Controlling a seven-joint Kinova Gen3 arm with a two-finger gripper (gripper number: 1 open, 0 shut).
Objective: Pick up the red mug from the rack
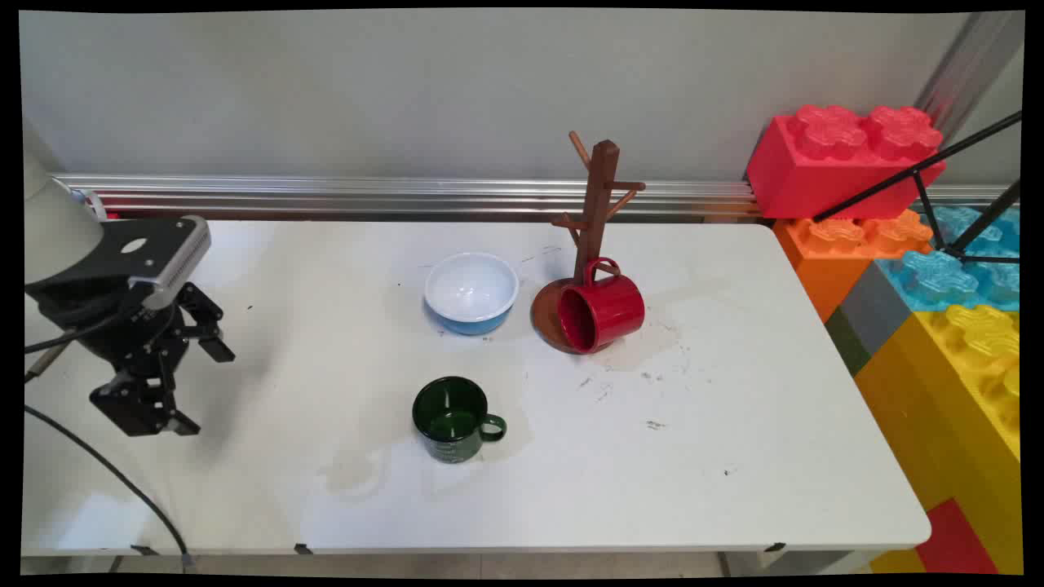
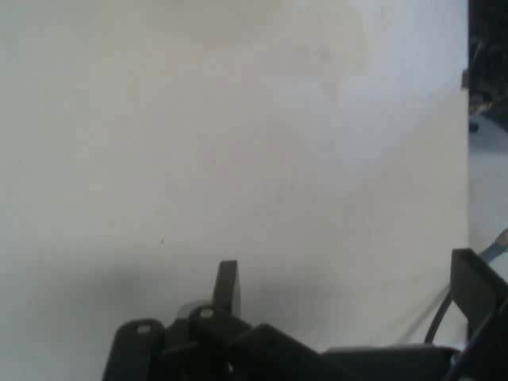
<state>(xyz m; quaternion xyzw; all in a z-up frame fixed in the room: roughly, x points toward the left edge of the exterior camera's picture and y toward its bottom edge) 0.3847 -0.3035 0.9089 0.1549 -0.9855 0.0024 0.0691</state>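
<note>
Currently, gripper: at the table's left side, above bare tabletop, fingers spread wide apart, nothing between them.
Hand view: one finger left of centre, the other at the right edge, only blank white table beyond them.
Nearest thing: green mug, upright, handle pointing right, well to the gripper's right, near the front-centre of the table; no contact.
Bowl: white inside, blue outside, upright, behind the green mug toward the wall.
Mug tree: brown wood, upright on a round base, just right of the bowl, pegs bare but for a low one holding the red mug.
Red mug: hanging on its side from a low peg of the mug tree, mouth facing front-left, handle up against the post.
Cable: black, hangs from the arm and runs over the table's front-left edge.
Blocks: big toy bricks stacked off the table's right end, red on orange, blue, yellow nearer.
</note>
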